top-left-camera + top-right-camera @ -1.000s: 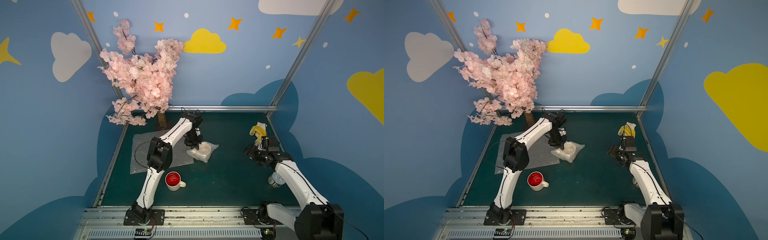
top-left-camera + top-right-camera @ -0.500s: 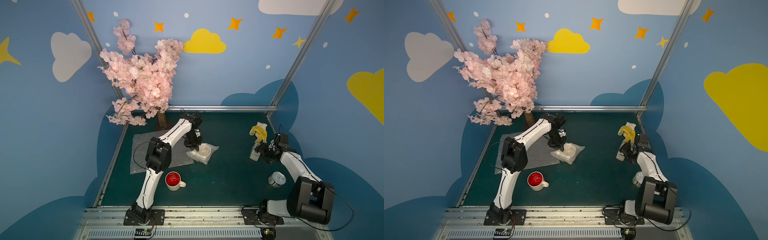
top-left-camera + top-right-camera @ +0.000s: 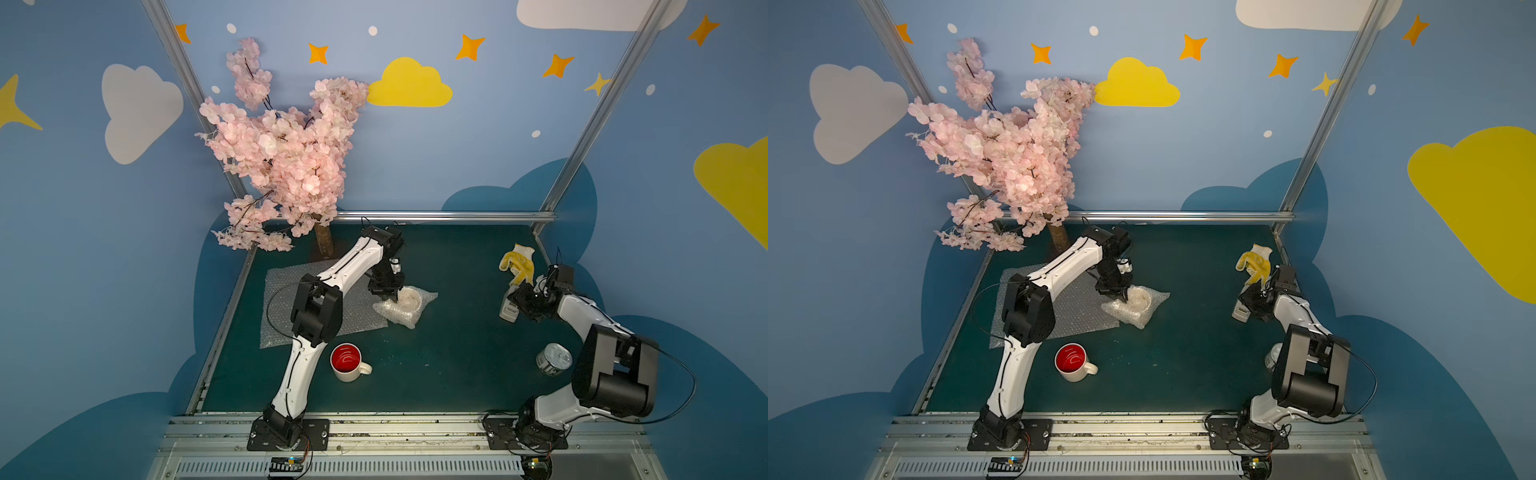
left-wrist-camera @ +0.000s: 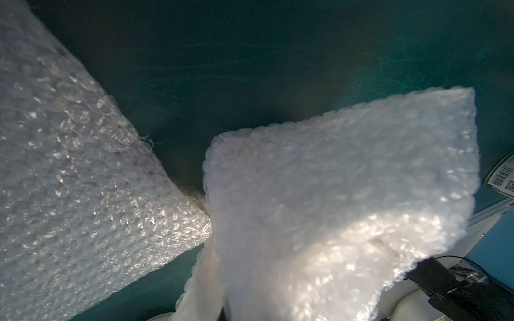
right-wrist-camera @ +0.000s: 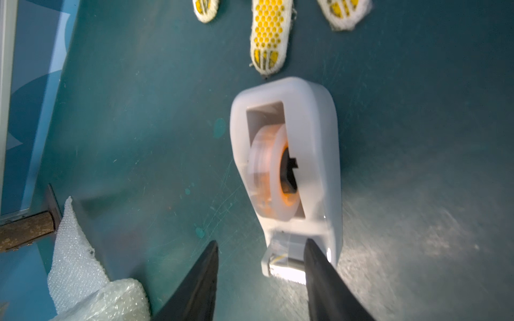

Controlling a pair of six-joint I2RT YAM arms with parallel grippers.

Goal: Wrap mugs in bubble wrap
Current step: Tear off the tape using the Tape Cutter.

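A cream mug [image 3: 406,297] [image 3: 1138,298] sits inside a crumpled bubble wrap bundle [image 3: 409,311] [image 3: 1136,313] near the mat's middle. My left gripper [image 3: 388,297] [image 3: 1121,296] points down at the bundle's left edge, shut on the bubble wrap. In the left wrist view the raised flap of bubble wrap [image 4: 333,194] hides the jaws. A second, flat sheet [image 3: 282,291] [image 3: 1075,316] [image 4: 69,180] lies under the left arm. The red-inside mug [image 3: 345,360] [image 3: 1071,360] stands upright near the front. My right gripper [image 3: 519,299] [image 3: 1250,301] [image 5: 261,250] is open at the cutter end of a tape dispenser [image 5: 306,125].
The white tape dispenser [image 3: 509,307] [image 3: 1241,312] lies at the right, below a yellow-and-white glove [image 3: 517,264] [image 3: 1255,261] [image 5: 268,36]. A metal can [image 3: 553,358] stands by the right arm's elbow. A pink blossom tree [image 3: 286,153] fills the back left corner.
My right arm has moved a little right and down at the tape dispenser, and its jaws have narrowed. The left arm and the bundle have barely moved.
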